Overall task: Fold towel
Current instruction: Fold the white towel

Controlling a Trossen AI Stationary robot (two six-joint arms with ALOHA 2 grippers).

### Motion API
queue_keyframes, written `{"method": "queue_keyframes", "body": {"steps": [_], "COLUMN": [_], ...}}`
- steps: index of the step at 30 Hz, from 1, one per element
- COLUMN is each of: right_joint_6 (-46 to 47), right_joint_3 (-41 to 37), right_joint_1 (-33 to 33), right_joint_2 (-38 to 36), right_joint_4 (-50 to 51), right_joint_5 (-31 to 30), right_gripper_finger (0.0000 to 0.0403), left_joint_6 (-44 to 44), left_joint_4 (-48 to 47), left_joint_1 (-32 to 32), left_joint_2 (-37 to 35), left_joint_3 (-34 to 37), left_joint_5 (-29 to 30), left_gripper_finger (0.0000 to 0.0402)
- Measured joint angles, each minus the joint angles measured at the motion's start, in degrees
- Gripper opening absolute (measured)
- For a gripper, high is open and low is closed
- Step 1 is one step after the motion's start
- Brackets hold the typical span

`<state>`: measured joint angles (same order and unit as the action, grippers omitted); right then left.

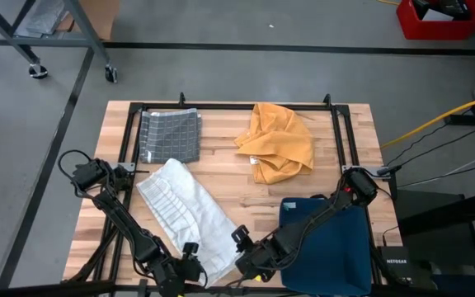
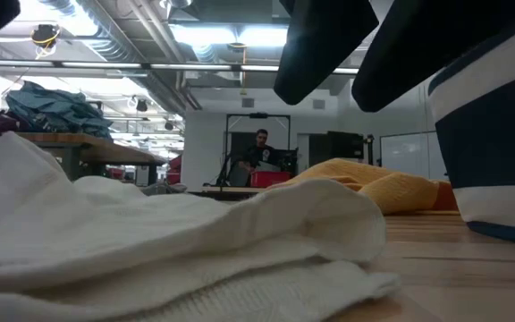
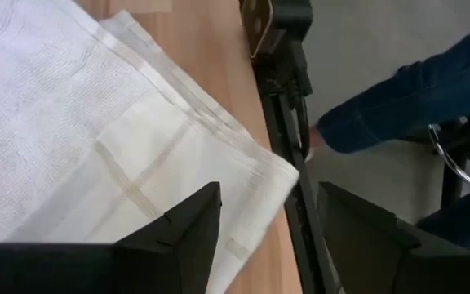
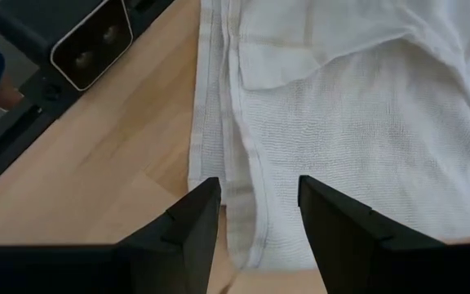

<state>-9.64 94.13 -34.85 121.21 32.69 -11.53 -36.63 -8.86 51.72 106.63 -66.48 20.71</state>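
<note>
In the high view the white towel (image 1: 190, 212) lies on the wooden surface (image 1: 221, 169) as a long strip, its long axis running from the centre-left of the frame down toward the bottom centre. Both tools sit at that lower end: the left tool (image 1: 186, 266) at the bottom of the frame just left of the strip's end, the right tool (image 1: 246, 252) just to its right. So the towel stretches away from both of them toward the upper left, and neither arm is clearly the nearer. In the left wrist view the left tool (image 3: 268, 237) stands released, jaws spread with the towel's corner (image 3: 259, 175) showing between them and nothing gripped. In the right wrist view the right tool (image 4: 259, 214) hovers over the hemmed edge (image 4: 219, 139) of the cloth, jaws parted and empty. A further fold would likely mean lifting this near end and carrying it along the long axis. A grey checked cloth (image 1: 170, 135), an orange cloth (image 1: 279, 142) and a blue fabric bin lie apart from it.
</note>
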Motion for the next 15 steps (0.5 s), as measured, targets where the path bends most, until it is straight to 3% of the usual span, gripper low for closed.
{"method": "queue_keyframes", "body": {"steps": [6, 15], "right_joint_6": [-0.08, -0.10], "right_joint_3": [0.00, -0.13], "right_joint_1": [0.00, 0.00], "right_joint_2": [0.00, 1.09], "right_joint_4": [0.02, 0.17], "right_joint_5": [-0.01, 0.09], "right_gripper_finger": [0.0174, 0.0174], "left_joint_6": [5.52, 5.10], "left_joint_4": [0.11, 0.06], "left_joint_1": [0.42, -0.08], "left_joint_2": [1.36, 4.23], "left_joint_3": [0.00, 0.00], "left_joint_5": [0.08, 0.09], "left_gripper_finger": [0.0183, 0.0178]}}
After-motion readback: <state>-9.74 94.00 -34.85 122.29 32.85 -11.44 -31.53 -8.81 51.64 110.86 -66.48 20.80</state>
